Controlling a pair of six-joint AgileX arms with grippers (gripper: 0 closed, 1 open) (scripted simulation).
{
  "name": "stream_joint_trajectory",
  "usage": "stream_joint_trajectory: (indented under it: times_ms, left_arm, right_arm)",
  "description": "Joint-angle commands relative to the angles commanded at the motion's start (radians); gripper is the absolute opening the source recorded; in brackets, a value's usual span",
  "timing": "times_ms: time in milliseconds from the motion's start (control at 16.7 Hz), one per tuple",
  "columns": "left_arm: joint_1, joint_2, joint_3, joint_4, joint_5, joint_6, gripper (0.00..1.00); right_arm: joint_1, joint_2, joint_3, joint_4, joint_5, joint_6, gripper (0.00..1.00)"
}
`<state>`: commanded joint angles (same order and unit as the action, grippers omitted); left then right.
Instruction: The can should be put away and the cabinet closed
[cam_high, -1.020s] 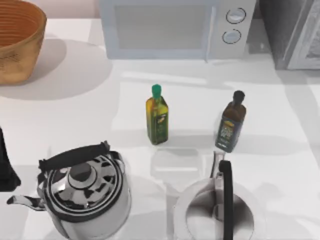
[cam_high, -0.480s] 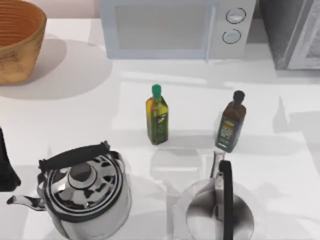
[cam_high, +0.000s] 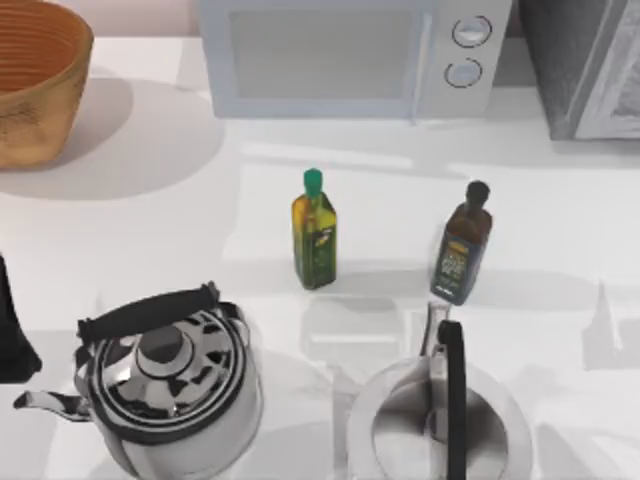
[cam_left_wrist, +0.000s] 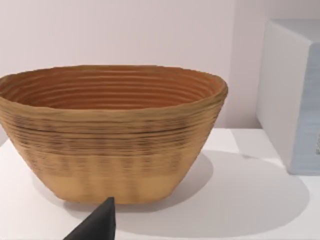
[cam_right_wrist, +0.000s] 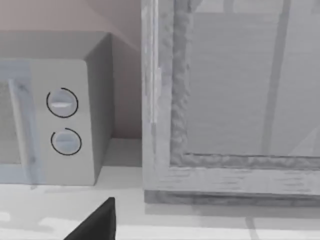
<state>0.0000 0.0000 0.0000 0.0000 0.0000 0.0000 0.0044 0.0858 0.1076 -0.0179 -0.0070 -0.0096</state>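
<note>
Near the left edge, the left arm (cam_high: 10, 335) sits parked beside a kettle (cam_high: 165, 385); jaw state on either arm cannot be told. Two bottles (cam_high: 315, 230) stand mid-table. Far right, the cabinet (cam_high: 590, 70) adjoins the microwave (cam_high: 350, 55). The can's location cannot be told. It is judged light, rigid and slick: grip mid-body.

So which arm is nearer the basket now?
Left. The left arm sits at the table's left edge, facing the basket; the right arm faces the cabinet, far right.
</note>
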Motion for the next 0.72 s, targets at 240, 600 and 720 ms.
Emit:
stream_joint_trajectory:
  times_ms: [240,600,720]
  left_arm:
    - [0.0,0.0,0.0,0.0,0.0,0.0,1.0]
    - [0.0,0.0,0.0,0.0,0.0,0.0,1.0]
    - [0.0,0.0,0.0,0.0,0.0,0.0,1.0]
  right_arm:
    - [-0.004,-0.086,-0.108,0.018,0.007,0.01,1.0]
    - [-0.002,-0.08,-0.107,0.018,0.006,0.009,1.0]
    - [-0.033,-0.048,-0.095,0.049,-0.022,0.009,1.0]
